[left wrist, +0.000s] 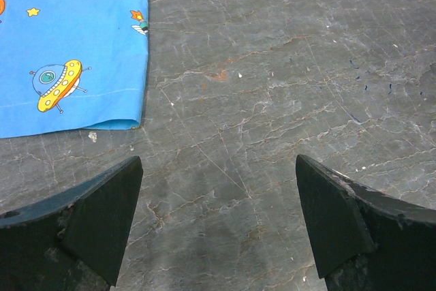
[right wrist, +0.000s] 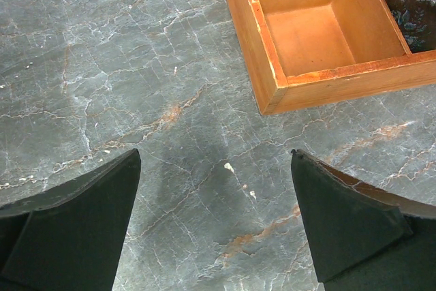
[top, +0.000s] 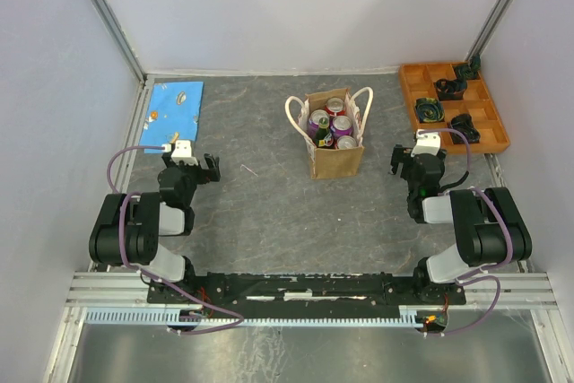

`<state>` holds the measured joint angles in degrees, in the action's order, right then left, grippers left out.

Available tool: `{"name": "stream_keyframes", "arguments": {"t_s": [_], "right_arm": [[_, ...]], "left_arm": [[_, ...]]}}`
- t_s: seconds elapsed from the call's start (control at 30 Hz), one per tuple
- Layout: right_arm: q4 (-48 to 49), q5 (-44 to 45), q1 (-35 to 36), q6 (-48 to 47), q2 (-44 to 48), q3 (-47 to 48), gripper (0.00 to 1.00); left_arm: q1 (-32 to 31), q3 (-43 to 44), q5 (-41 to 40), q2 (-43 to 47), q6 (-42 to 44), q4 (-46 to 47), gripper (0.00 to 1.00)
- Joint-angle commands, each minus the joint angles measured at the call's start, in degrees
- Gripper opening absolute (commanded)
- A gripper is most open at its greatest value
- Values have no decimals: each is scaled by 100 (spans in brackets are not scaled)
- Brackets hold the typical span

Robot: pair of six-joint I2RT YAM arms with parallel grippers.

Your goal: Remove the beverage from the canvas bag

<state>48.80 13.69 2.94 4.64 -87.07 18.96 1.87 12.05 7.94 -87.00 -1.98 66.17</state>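
— What lay on the far left?

— A blue cloth [top: 175, 105] printed with cartoon spaceships lay flat on the grey marbled table [top: 269, 213], near its back left corner. The left gripper [top: 208, 169] hovered just in front of it. From the left wrist view, the cloth's near edge [left wrist: 68, 46] sat up and to the left of the fingers.

— And the state of that gripper?

— Spread wide, with nothing between its fingers; only bare tabletop showed in the gap [left wrist: 218, 168].

— Where was the bag?

— The canvas bag [top: 336, 161] stood upright in the middle of the table, towards the back, well apart from both arms. Its white rope handles [top: 291, 114] flopped outwards on either side of the open mouth. Several drink cans [top: 342, 125] stood packed inside, tops up, at least two of them purple. A dark green bottle sat among them.

— Was either arm touching it?

— No. It stood between them, untouched, with the cans inside.

— And on the right?

— The right gripper [top: 400, 161] hung over the table to the bag's right, jaws fully parted and holding nothing [right wrist: 216, 158]. Just beyond it was the orange compartment tray [top: 408, 87] in the back right corner. The right wrist view showed the tray's near corner [right wrist: 252, 39]. Dark coiled items [top: 429, 110] lay in several of the other compartments.
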Motion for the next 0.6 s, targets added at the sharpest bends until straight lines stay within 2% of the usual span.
{"name": "stream_keyframes", "arguments": {"t_s": [0.0, 0.1, 0.33, 0.43, 0.57], "right_arm": [[148, -42, -13, -28, 52, 152, 99], [148, -43, -17, -32, 51, 157, 99], [148, -42, -13, -28, 51, 156, 99], [147, -42, -15, -25, 55, 153, 99], [148, -43, -15, -27, 53, 157, 99]], "left_arm": [[4, 306, -97, 293, 200, -478, 99], [-14, 776, -143, 548, 196, -1370, 99], [-348, 1268, -581, 1119, 521, -2362, 99], [-406, 1778, -658, 1408, 447, -2940, 99], [-464, 2500, -187, 1577, 63, -3468, 99]]}}
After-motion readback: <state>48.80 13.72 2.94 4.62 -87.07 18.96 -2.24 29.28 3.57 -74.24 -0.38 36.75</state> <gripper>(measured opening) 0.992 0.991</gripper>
